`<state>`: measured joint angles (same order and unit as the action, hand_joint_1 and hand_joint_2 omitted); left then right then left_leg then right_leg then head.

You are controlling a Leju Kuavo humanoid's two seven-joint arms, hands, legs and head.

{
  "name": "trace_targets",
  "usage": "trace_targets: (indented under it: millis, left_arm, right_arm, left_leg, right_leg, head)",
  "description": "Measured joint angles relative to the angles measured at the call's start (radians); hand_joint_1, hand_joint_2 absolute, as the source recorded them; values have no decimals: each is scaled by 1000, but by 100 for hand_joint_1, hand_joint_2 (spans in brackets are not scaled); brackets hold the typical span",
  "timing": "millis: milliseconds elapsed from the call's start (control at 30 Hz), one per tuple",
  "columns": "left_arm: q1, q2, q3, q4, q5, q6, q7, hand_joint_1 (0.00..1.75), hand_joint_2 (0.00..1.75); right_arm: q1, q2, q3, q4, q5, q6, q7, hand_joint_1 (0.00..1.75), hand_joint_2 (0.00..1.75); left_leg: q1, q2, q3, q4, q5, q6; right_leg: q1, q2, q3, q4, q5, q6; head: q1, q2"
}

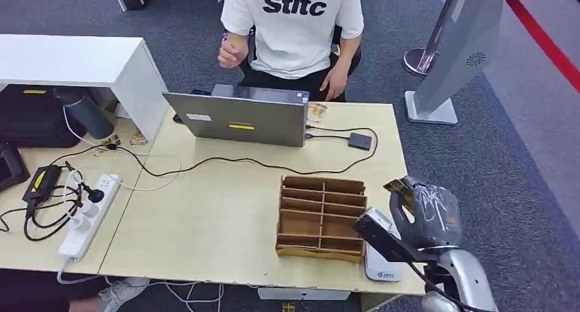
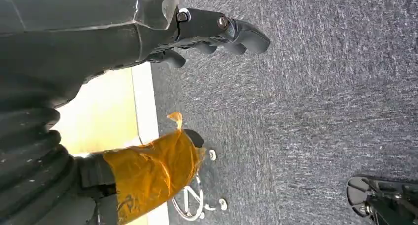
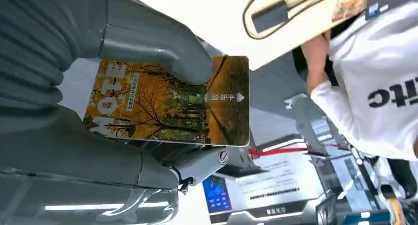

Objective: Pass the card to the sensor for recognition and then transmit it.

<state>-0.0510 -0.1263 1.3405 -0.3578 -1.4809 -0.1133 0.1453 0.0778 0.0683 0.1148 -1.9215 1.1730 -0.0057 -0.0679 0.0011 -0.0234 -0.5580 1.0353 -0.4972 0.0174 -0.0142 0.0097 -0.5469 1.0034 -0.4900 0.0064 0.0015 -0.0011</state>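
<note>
My right hand (image 1: 423,213) hovers off the table's right front corner and holds a card (image 3: 170,101) printed with autumn trees, the thumb pressing on its face. From the head view only the card's corner (image 1: 395,185) shows above the hand. A small dark sensor box (image 1: 360,141) lies on the table at the end of a cable, right of the laptop. A white reader pad (image 1: 380,267) lies at the front edge just below the raised hand. My left hand (image 2: 217,35) hangs beside the table over the carpet, fingers curled, nothing in it.
A wooden divider box (image 1: 320,218) stands left of my right hand. A grey laptop (image 1: 239,117) sits at the back, and a person in a white shirt (image 1: 294,24) sits behind it. A power strip (image 1: 89,216) with cables lies at the left. A grey kiosk base (image 1: 431,107) stands at the right.
</note>
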Motion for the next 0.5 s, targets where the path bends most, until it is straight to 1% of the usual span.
trace_targets:
  millis: [100, 133, 167, 267, 333, 367, 400, 433, 467, 500]
  left_arm:
    - [0, 0, 0, 0, -3, -1, 0, 0, 175]
    - [0, 0, 0, 0, -6, -2, 0, 0, 175]
    - [0, 1, 0, 0, -14, -3, -1, 0, 175]
    - [-5, 12, 0, 2, -41, -10, -3, 0, 175]
    - [-11, 30, -2, 13, -63, -13, -12, 0, 175]
    - [-15, 37, -8, 21, -74, -20, -18, 0, 175]
    - [-17, 47, -16, 27, -81, -26, -21, 0, 175]
    - [-20, 57, -24, 33, -84, -31, -23, 0, 175]
    - [-23, 62, -34, 39, -84, -34, -23, 0, 175]
    - [-26, 71, -45, 42, -87, -35, -26, 0, 175]
  right_arm:
    - [-7, 10, 2, -3, -4, 0, -6, 175, 175]
    - [-14, 12, 5, -3, -21, 5, -18, 175, 175]
    - [-33, 14, 14, 2, -57, 25, -36, 175, 175]
    - [-149, 15, 66, 68, -130, 86, -60, 175, 175]
    - [-273, 18, 125, 173, -213, 148, -80, 175, 175]
    - [-343, 24, 163, 253, -259, 167, -84, 175, 175]
    - [-418, 35, 197, 340, -275, 163, -76, 175, 175]
    - [-520, 51, 232, 450, -264, 150, -55, 175, 175]
    - [-618, 68, 262, 557, -247, 131, -30, 175, 175]
    - [-699, 85, 288, 653, -240, 114, -14, 175, 175]
  left_leg:
    - [0, 0, -1, 0, 0, 0]
    - [0, 0, -1, 0, 0, 0]
    - [0, 1, -1, 0, 0, 0]
    - [0, 5, -1, -1, 1, -1]
    - [1, 7, -1, -1, 3, -3]
    - [1, 7, -2, -1, 4, -4]
    - [1, 7, -4, -1, 6, -4]
    - [0, 7, -5, -1, 9, -6]
    - [0, 7, -6, 0, 11, -7]
    - [0, 7, -8, 0, 12, -7]
  right_leg:
    - [0, 0, 0, 0, 0, 0]
    - [0, 0, 0, 1, 0, 0]
    - [0, 1, 0, 1, 1, -1]
    - [0, 4, -1, 1, 3, -3]
    - [1, 7, -3, 2, 5, -3]
    - [1, 7, -3, 2, 6, -4]
    - [1, 7, -5, 4, 7, -4]
    - [1, 7, -8, 5, 9, -5]
    - [1, 7, -11, 6, 10, -7]
    - [1, 7, -13, 6, 11, -6]
  head:
    - [0, 0]
    - [0, 0]
    - [0, 0]
    - [0, 0]
    - [0, 0]
    - [0, 0]
    - [0, 0]
    - [2, 0]
    - [-2, 0]
    - [0, 0]
